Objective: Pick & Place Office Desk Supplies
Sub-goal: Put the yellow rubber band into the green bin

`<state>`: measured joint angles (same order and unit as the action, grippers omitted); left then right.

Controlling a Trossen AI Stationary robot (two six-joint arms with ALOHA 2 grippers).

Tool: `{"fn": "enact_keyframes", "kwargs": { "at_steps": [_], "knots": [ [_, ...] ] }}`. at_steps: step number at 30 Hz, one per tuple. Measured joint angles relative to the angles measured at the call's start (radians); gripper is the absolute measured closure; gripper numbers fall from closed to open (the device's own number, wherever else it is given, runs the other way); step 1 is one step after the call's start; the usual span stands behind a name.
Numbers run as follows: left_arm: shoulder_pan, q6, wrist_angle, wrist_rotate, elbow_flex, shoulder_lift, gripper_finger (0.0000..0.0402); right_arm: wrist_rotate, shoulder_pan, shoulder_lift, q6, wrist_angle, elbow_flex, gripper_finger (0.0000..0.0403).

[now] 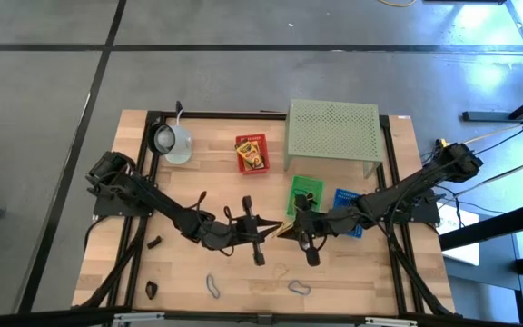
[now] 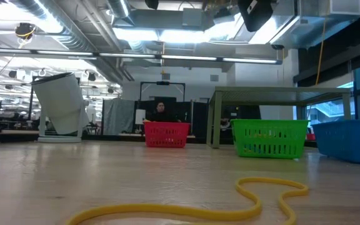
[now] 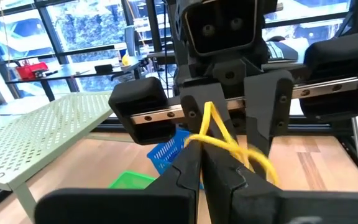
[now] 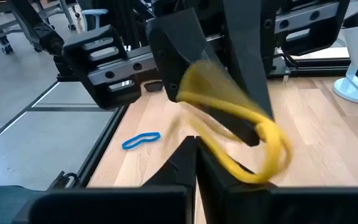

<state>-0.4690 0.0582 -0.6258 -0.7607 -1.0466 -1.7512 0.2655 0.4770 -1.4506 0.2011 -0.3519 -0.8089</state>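
Yellow loop pinched by both grippers above mid-desk, toward the front edge.

I'd release one side before carrying it to a basket, else the band stretches. Left gripper and right gripper both look clenched on it; from above the loop is nearly hidden between their fingers, and the right wrist view smears it.

I had both arms reaching in over the middle of the table, their wrists nearly meeting tip to tip. The left gripper came in from the left edge with its fingers pressed together. The right gripper came in from the right edge, its fingers likewise closed. From above, the two fingertips seemed just about touching, though I couldn't be sure.
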Motion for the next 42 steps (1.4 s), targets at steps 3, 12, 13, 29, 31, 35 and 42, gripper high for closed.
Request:
{"fn": "enact_keyframes", "kwargs": {
  "at_steps": [3,12,13,29,31,35,42],
  "knots": [
    [0.0,0.0,0.0,0.001,0.0,0.0,0.0393,0.003,0.0,0.0,0.0,0.0,0.0,0.0391],
    [0.0,0.0,0.0,0.002,0.0,0.0,0.0393,0.004,-0.005,0.0,0.007,0.001,0.0,0.0379],
    [0.0,0.0,0.0,0.003,0.0,0.0,0.0393,0.004,-0.005,0.0,0.011,0.004,0.0,0.0372],
    [0.0,0.0,0.0,0.004,0.0,0.0,0.0393,0.003,-0.005,0.0,0.015,0.011,0.0,0.0225],
    [0.0,0.0,0.0,0.004,0.0,0.0,0.0393,0.003,-0.005,0.0,0.016,0.011,0.0,0.0206],
    [0.0,0.0,0.001,0.004,0.0,0.0,0.0393,0.004,-0.005,0.0,0.027,0.011,0.0,0.0174],
    [0.0,0.0,0.001,0.004,0.0,0.0,0.0393,0.004,-0.005,0.0,0.026,-0.002,0.0,0.0147]
  ]
}}
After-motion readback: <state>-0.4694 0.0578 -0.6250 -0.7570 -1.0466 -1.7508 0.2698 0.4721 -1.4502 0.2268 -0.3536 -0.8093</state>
